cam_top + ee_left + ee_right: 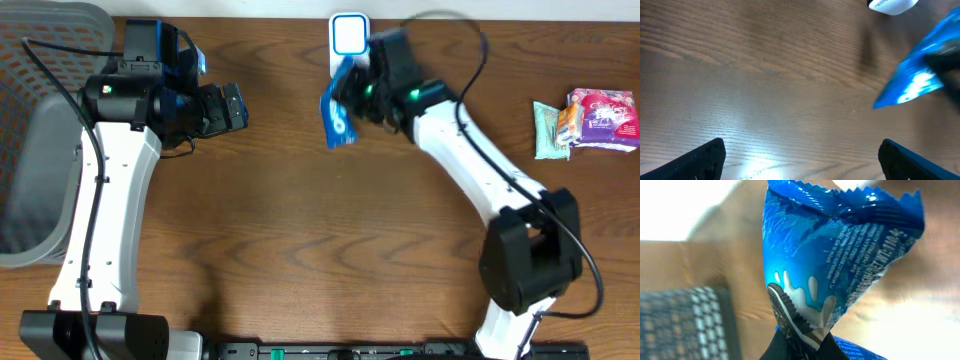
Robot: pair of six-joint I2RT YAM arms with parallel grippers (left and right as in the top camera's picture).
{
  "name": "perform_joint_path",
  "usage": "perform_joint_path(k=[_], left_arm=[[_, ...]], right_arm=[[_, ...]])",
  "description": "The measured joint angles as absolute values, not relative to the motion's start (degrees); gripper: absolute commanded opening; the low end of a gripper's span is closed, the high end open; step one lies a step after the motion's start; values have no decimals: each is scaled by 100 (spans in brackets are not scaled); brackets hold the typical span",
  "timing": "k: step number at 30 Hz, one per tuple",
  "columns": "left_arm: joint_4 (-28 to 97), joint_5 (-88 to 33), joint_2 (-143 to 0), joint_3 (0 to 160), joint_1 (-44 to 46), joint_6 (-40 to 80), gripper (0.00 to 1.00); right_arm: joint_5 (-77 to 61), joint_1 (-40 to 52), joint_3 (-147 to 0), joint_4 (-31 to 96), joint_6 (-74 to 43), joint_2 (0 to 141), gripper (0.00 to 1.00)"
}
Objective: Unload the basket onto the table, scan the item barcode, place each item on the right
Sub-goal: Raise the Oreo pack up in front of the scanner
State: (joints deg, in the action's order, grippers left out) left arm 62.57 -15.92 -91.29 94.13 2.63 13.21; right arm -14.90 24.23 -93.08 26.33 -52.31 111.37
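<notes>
Beside white scanner (348, 36), right claw (358, 98) pinches glossy blue zigzag-edged packet (338, 118); left claw (232, 106) wide over wood-grain table (300, 230).

White arms (118, 190), blk joints (530, 250), blk cables (484, 48).

Cam setup: 1 fixed top view, 2 wrist views.
Overhead looks straight down on the whole table (300, 230), far off, w/ L arm (110, 200) & R arm (470, 150) in frame, bases at bottom edge. L wrist cam sits low over the wood, facing fwd & down past its own fingertips (702, 159) in the bottom corners, mid range. R wrist cam is v. close: packet (835, 255) fills it, bkgd blurred. Shared: packet in all 3; scanner (348, 36) in overhead & at L wrist's top edge.
</notes>
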Motion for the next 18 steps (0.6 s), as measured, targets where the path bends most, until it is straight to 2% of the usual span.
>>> perform_joint_path(k=[11,18], left_arm=[[6259,-1594,-9129,9413,263,1321,98],[6259,-1594,-9129,9413,263,1321,98]], right_arm=[[-1166,2383,-9585,862,-4348,11111,1],[-1406,2012,-9607,-609,-4772,11795,1]])
